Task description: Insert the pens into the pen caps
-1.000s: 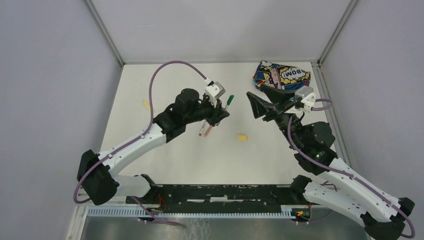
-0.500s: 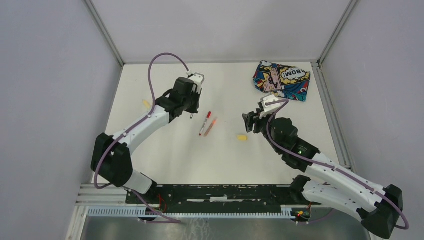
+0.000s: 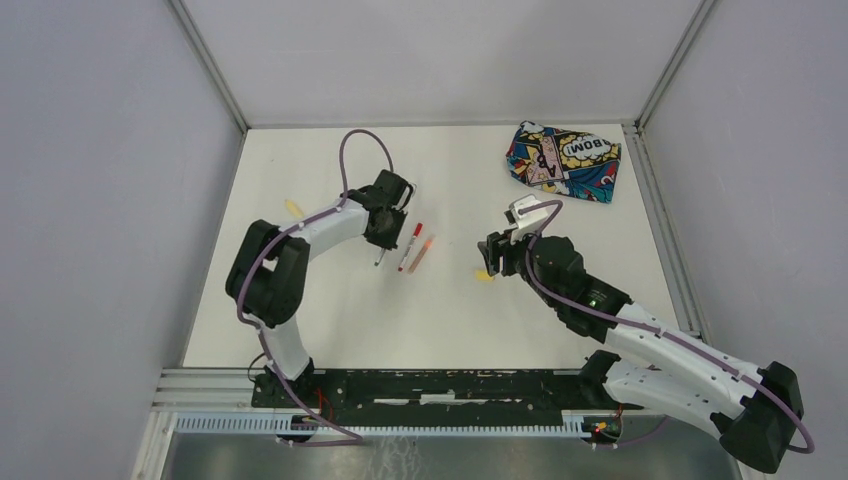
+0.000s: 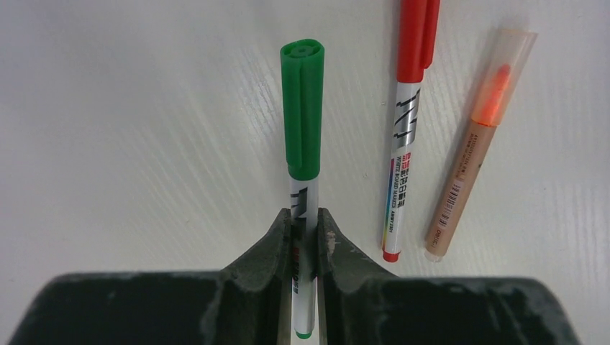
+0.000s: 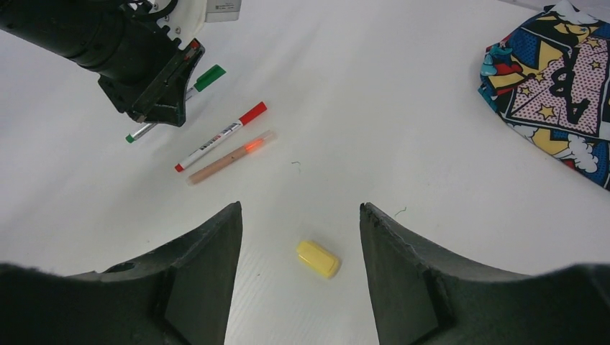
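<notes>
My left gripper (image 4: 305,215) is shut on the whitish barrel of the green pen (image 4: 303,108), which wears its green cap and sits low over the table. The red pen (image 4: 408,122) with its red cap and the orange pen (image 4: 475,151) with a clear cap lie side by side just right of it. In the top view the left gripper (image 3: 384,238) is left of those pens (image 3: 410,246). My right gripper (image 5: 301,207) is open, its fingers well above the yellow cap (image 5: 318,259), which lies on the table (image 3: 484,275). A yellow pen (image 3: 292,208) lies far left.
The comic-print pouch (image 3: 565,160) lies at the back right, also in the right wrist view (image 5: 557,79). The left arm's head (image 5: 144,57) is at the upper left of the right wrist view. Metal frame rails border the white table (image 3: 330,320).
My left arm has come down from a raised pose with the green pen to the table beside the red pen. My right gripper has dropped and moved over the yellow cap.
</notes>
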You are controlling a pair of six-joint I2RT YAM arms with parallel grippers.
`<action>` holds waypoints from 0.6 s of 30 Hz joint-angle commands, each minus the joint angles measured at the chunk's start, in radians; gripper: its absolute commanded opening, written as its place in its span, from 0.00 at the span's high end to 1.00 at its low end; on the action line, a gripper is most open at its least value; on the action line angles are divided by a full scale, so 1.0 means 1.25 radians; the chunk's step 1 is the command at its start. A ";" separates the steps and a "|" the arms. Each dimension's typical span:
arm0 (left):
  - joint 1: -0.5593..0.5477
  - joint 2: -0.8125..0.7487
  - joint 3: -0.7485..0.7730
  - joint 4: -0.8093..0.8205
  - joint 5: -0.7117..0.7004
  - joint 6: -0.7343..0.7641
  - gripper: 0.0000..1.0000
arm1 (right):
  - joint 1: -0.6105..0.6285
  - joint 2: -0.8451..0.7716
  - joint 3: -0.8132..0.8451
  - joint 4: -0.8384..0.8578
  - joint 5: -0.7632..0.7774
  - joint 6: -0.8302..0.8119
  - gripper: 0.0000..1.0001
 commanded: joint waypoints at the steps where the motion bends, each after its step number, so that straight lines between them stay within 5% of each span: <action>1: 0.008 0.033 0.039 0.006 0.032 -0.025 0.96 | 0.001 -0.001 -0.008 -0.012 -0.022 0.003 0.34; 18: 0.008 0.106 0.077 0.026 0.082 -0.046 0.84 | 0.001 0.006 -0.030 -0.007 -0.023 0.003 0.33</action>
